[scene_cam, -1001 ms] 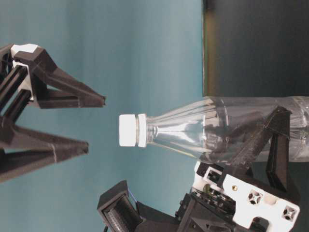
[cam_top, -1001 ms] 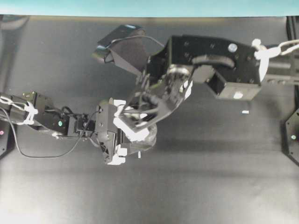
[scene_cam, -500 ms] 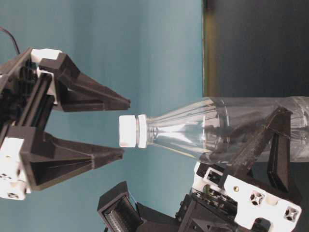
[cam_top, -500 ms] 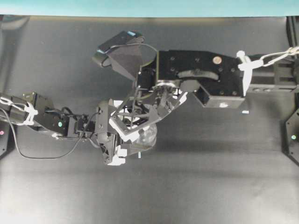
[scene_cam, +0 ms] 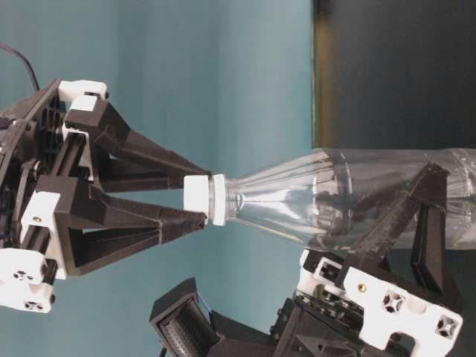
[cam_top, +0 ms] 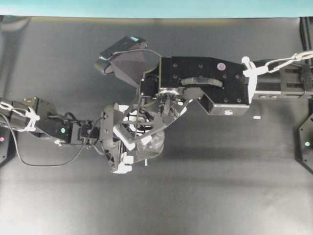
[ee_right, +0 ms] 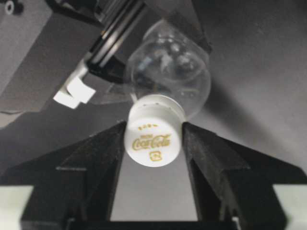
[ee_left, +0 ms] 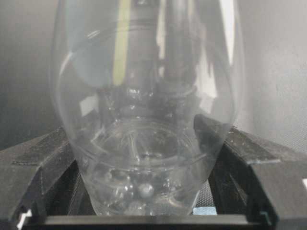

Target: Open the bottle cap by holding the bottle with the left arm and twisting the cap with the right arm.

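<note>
The clear bottle (scene_cam: 357,193) stands upright on the black table, and my left gripper (cam_top: 128,139) is shut on its lower body. In the left wrist view the bottle (ee_left: 144,120) fills the gap between both black fingers (ee_left: 38,163). Its white bottle cap (scene_cam: 196,201) sits between the tips of my right gripper (scene_cam: 195,195), which reaches in from above. In the right wrist view the cap (ee_right: 152,139), printed with a gold logo, touches both black fingers (ee_right: 103,158) at its sides. The right arm (cam_top: 205,83) hides the cap in the overhead view.
A small white speck (cam_top: 257,117) lies on the black table (cam_top: 220,186) in front of the right forearm, and another (cam_top: 145,162) lies beside the bottle. A teal wall (cam_top: 156,7) borders the far edge. A black stand (cam_top: 307,142) sits at the right edge.
My right gripper moved onto the cap, and its jaws narrowed from wide open until they touched both sides of the cap. The left gripper and bottle have not moved.
</note>
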`<state>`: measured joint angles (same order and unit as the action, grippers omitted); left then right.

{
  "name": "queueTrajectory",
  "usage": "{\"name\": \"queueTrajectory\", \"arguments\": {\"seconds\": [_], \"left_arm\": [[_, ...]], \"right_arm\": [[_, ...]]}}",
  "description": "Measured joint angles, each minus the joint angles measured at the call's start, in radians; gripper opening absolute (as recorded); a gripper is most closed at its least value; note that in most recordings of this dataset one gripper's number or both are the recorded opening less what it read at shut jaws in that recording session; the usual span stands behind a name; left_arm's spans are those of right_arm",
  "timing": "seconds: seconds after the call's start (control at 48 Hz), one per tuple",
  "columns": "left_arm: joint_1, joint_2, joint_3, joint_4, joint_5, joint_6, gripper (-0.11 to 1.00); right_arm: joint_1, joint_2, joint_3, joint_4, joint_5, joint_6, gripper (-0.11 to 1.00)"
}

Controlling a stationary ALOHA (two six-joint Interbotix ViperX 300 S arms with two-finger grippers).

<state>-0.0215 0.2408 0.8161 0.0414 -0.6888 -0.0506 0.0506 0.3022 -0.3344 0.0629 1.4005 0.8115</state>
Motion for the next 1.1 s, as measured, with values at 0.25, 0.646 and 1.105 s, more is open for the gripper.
{"name": "queueTrajectory", "arguments": {"seconds": [0.25,0.646,1.105], "left_arm": [[0.002,0.002,0.000,0.000,0.000,0.000,0.79],[0.002,0.000,0.000,0.000,0.002,0.003,0.79],[0.000,0.000,-0.002,0.000,0.017,0.005,0.79]], "right_arm": [[0.000,0.000,0.000,0.000,0.002,-0.034,0.38],[-0.003,0.000,0.002,0.009,0.002,-0.279,0.38],[-0.005,0.000,0.000,0.031,0.003,-0.710,0.38]]}}
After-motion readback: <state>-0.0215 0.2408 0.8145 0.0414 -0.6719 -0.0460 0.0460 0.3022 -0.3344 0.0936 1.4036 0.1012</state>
